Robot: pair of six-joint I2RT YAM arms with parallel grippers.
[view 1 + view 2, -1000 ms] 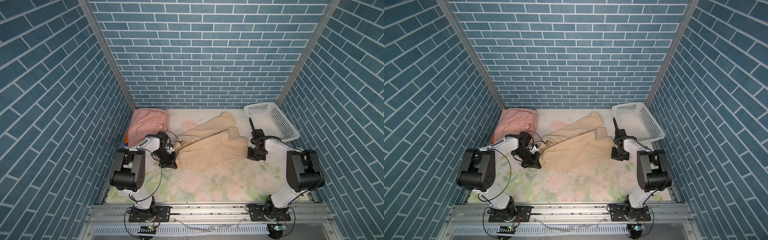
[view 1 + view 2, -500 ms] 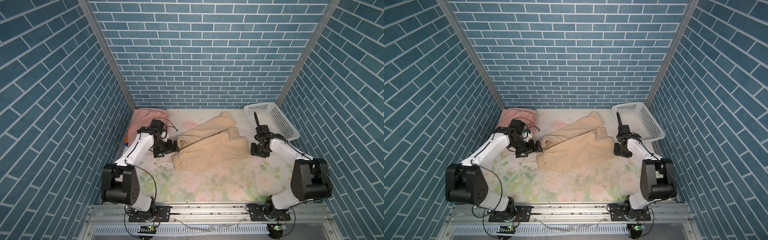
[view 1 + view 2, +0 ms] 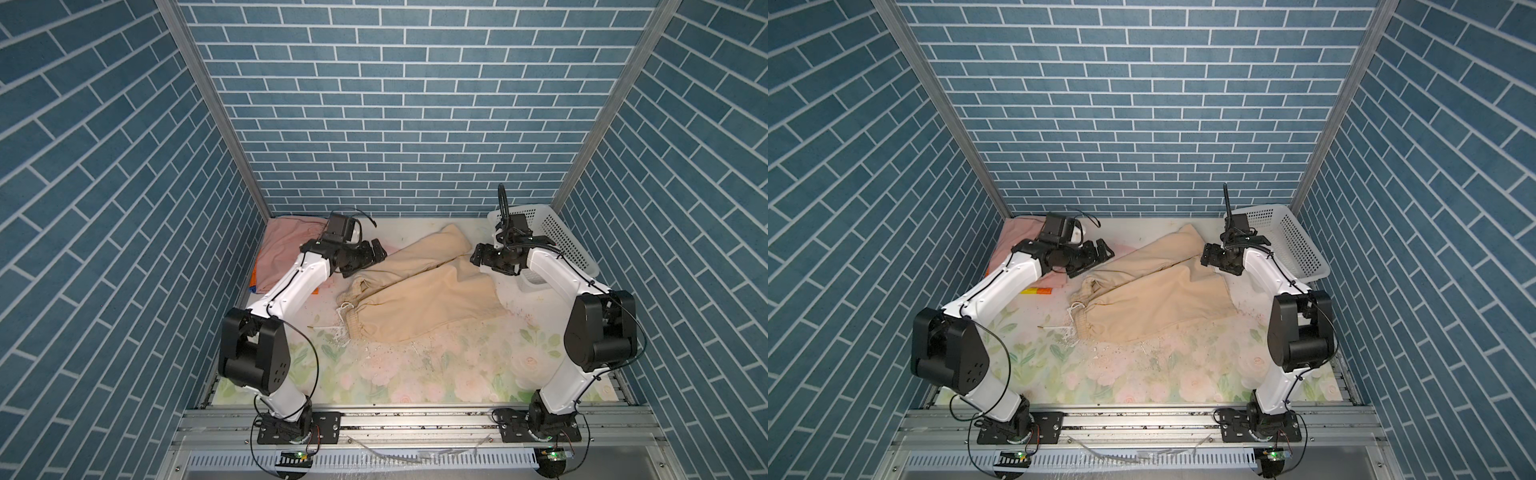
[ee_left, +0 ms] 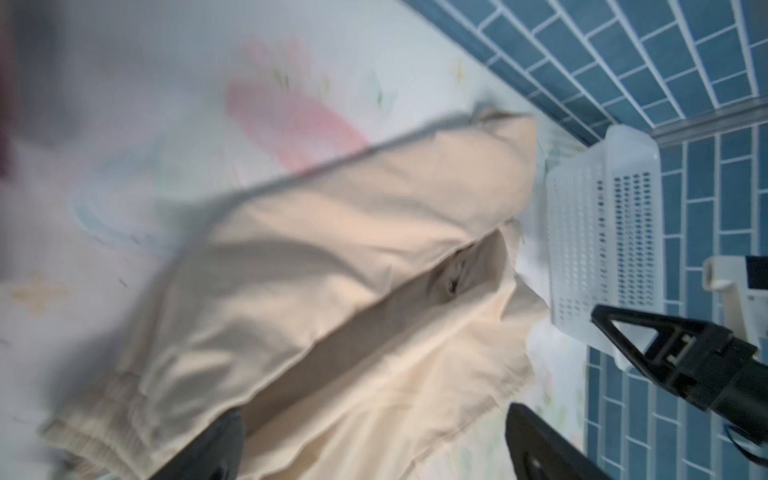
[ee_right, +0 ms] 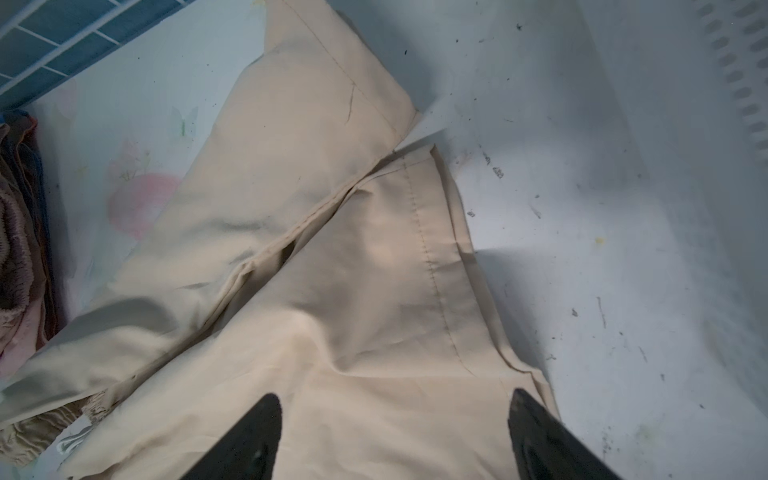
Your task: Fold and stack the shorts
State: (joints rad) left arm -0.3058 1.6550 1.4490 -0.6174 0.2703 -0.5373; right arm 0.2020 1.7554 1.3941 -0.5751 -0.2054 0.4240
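- The left claw point(image 3: 368, 261) is open. In the left wrist view its fingers point(image 4: 208, 449) stand wide apart above the waist end of the beige shorts point(image 4: 332, 291), with no cloth pinched between them.
- The right claw point(image 3: 484, 258) is open as well. In the right wrist view its fingers point(image 5: 253, 436) are spread over one leg of the beige shorts, close to the stitched hem, and hold nothing.
- In both top views the beige shorts lie spread out in the middle of the surface point(image 3: 415, 374), between the two claws. The gathered waistband points to the left and near side. The two legs run side by side toward the far right, their inner edges meeting.
- The white drawstring point(image 3: 345, 311) spills from the waistband onto the surface.
- The pink shorts point(image 3: 282, 245) lie in a flat pile in the far left corner, behind the left arm and apart from the beige pair.
- The rainbow-striped shorts point(image 3: 1038, 291) sit under the pink shorts; only a thin orange and yellow edge shows.
- The white perforated basket point(image 3: 569, 245) stands in the far right corner, just behind the right claw, with the hem of the far leg near it.
- The surface has a pale floral print, speckled with small whitish crumbs near the front edge of the beige shorts.
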